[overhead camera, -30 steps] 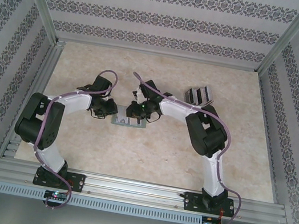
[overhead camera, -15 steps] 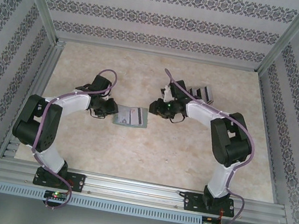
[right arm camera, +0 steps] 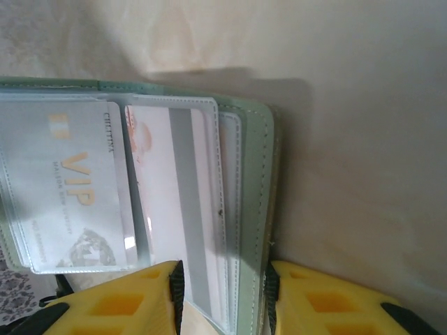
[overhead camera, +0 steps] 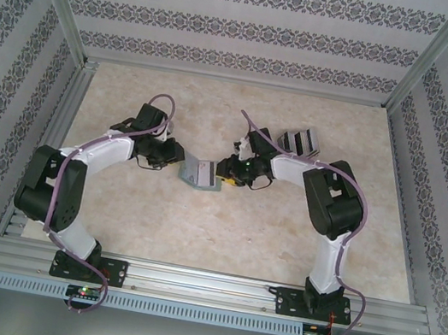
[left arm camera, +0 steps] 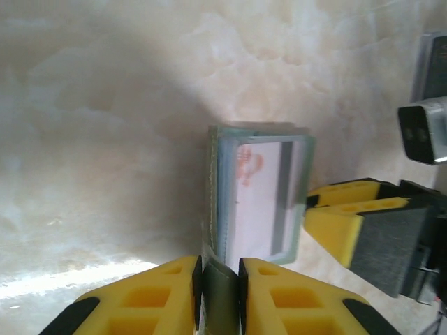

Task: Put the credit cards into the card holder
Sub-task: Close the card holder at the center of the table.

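The left gripper (left arm camera: pixel 220 269) is clamped narrow on the wallet (overhead camera: pixel 199 172) at its left edge, holding it open at mid-table. Inside, a VIP card (right arm camera: pixel 70 188) and a striped card (right arm camera: pixel 178 209) sit in clear sleeves, so with these 2 stowed the loading looks well along. The right gripper (right arm camera: pixel 223 279) straddles the wallet's other edge; I cannot tell whether it grips. Probably only closing the wallet is left, though I cannot tell whether another card awaits.

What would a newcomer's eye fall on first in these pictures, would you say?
Both arms meet mid-table over the open green card holder. The left gripper pinches one flap; the right gripper straddles another edge. A VIP card sits in a clear sleeve.
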